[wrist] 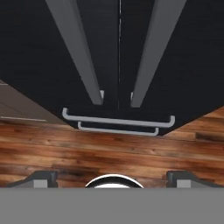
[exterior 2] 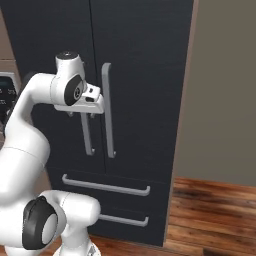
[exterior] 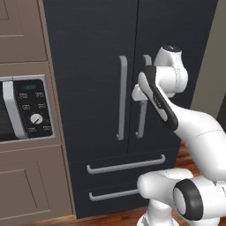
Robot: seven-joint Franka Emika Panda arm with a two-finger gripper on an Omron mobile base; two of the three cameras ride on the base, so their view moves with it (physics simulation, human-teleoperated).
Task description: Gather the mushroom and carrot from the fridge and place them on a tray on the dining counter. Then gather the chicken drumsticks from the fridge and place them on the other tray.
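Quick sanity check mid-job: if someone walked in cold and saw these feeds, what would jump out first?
The tall black fridge dead ahead, both doors shut, its two long grey handles side by side at the middle seam. Next, the white arm's gripper up against those handles, jaws wide apart and holding nothing. Left of the fridge, a microwave control panel sits in brown cabinetry.

The fridge (exterior: 132,88) is seen closely from both rear flanks by base cameras; it is viewed downward along its doors from the hand.

The fridge (exterior: 88,88) looks matt black and smooth, its handles (exterior: 122,97) dull grey metal; the floor (exterior 2: 210,215) is glossy reddish-brown wood planks.
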